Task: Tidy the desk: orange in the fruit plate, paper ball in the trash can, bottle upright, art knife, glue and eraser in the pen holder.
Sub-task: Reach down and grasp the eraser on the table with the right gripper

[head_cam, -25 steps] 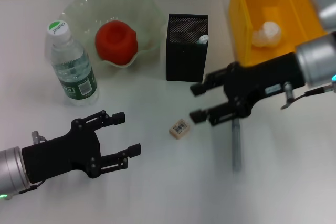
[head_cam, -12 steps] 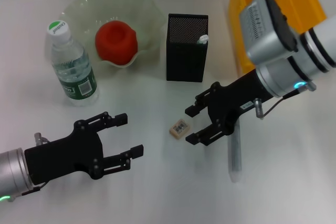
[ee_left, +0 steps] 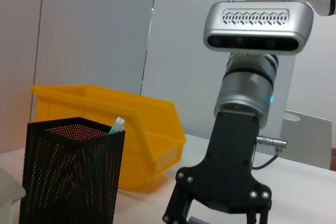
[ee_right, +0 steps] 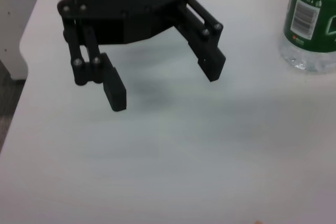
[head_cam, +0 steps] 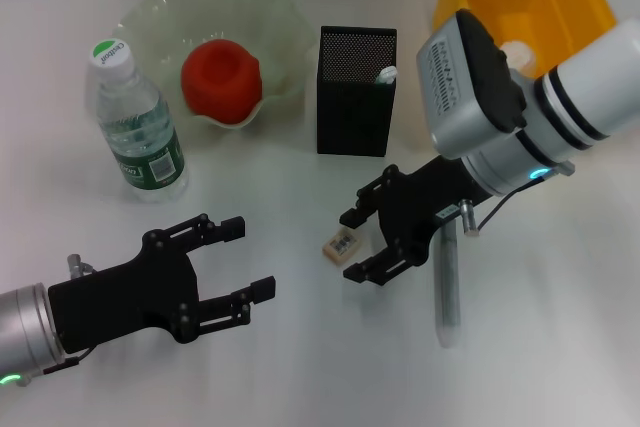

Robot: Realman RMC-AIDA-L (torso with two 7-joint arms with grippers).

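One slip worried me: my right claw (head_cam: 352,245) hung spread around the eraser (head_cam: 341,244) on the tabletop (head_cam: 300,367), seemingly off-centre, so closing might have flicked it away.

the orange (head_cam: 221,80) is red-orange, sitting in a translucent pale-green fruit plate (head_cam: 150,17). the bottle (head_cam: 134,127) is clear with a green label carrying a white barcode patch, and its white cap has green print. the pen holder (head_cam: 356,92) is black with a fine dotted mesh pattern. the trash can (head_cam: 470,27) is bright yellow; the paper ball (head_cam: 514,52) is white. the eraser (head_cam: 341,244) is beige with a dark printed label. both end effectors, left (head_cam: 245,259) and right (head_cam: 352,245), are matte black on silver wrists. the desk (head_cam: 300,367) is white.
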